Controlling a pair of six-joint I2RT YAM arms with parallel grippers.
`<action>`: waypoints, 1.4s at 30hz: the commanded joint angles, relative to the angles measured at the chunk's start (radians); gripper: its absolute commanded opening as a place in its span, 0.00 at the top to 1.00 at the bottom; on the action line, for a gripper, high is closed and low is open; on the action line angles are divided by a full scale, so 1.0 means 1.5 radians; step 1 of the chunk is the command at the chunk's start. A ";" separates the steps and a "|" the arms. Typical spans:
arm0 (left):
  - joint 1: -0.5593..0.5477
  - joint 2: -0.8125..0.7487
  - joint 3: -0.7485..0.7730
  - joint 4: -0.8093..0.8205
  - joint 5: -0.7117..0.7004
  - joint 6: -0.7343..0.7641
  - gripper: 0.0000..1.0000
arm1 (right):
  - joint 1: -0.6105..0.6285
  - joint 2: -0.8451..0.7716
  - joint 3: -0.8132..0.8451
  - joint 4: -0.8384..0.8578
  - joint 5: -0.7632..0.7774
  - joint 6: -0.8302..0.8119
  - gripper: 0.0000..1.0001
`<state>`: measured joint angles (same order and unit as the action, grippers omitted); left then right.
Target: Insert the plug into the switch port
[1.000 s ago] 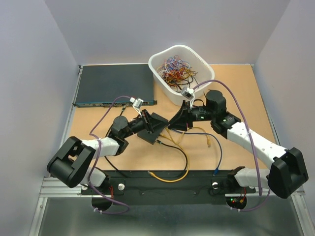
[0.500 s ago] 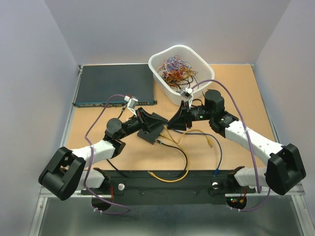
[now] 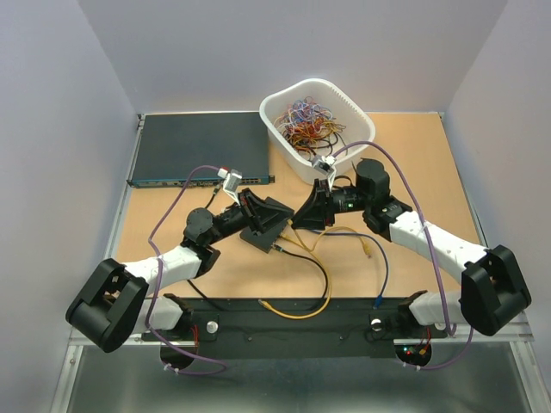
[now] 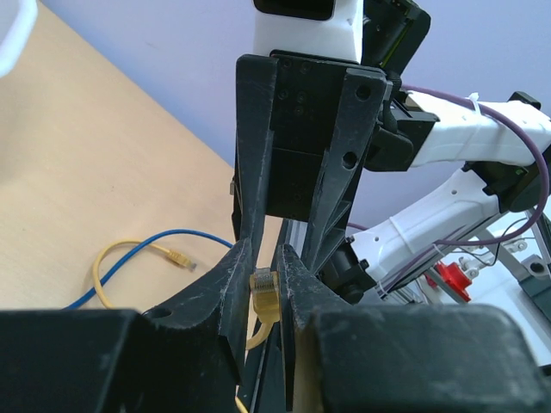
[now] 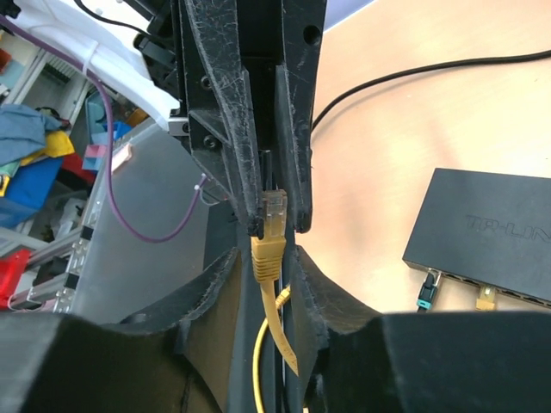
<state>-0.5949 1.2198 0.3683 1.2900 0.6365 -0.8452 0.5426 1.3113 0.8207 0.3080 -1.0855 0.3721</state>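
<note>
brown board worktop point(image 3: 430, 172) shows bare wood right of my right arm and along the left front. grey walls close in at both sides and the back. dark grey rack unit point(image 3: 202, 148) sits at the far-left edge. white basket point(image 3: 280, 139) is at far centre, its near corner just beside my right wrist. both pincers meet tip to tip mid-worktop, above the small black box point(image 5: 491, 228), with little room between them and the basket.

left pincer point(image 4: 264, 262) is pinched narrow on the yellow plug point(image 4: 263, 288), holding it by the head. right pincer point(image 5: 267, 258) straddles the plug's boot, partway apart with a sliver of gap each side, so it's not gripping as far as i can see. plug is up in the air, its yellow lead trailing down. switch port point(image 5: 455, 280) row runs along the box edge, off to the side of the plug and not touching it. two ports there have leads in them.

vs a second ago: left arm has stretched out and its shoulder block has dropped toward the near-left corner. right arm nudged inward. box and loose cables unmoved.

basket holds a tangle of coloured wires point(image 3: 306, 120). a loose yellow cable point(image 3: 301, 316), black cable point(image 3: 320, 268) and blue cable point(image 3: 386, 267) lie on the worktop toward the front.
</note>
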 commanded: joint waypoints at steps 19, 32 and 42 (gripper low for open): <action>-0.016 0.017 0.024 0.360 -0.022 0.003 1.00 | -0.004 0.001 -0.003 0.052 -0.043 0.012 0.72; -0.020 0.037 0.038 0.377 -0.023 -0.005 1.00 | -0.004 0.003 -0.008 0.053 -0.059 0.011 0.66; -0.020 0.040 0.045 0.385 -0.024 -0.012 1.00 | -0.004 0.015 -0.009 0.054 -0.066 0.010 0.65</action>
<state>-0.6209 1.2789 0.3870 1.3087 0.6094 -0.8654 0.5297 1.3289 0.8143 0.3244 -1.1290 0.3843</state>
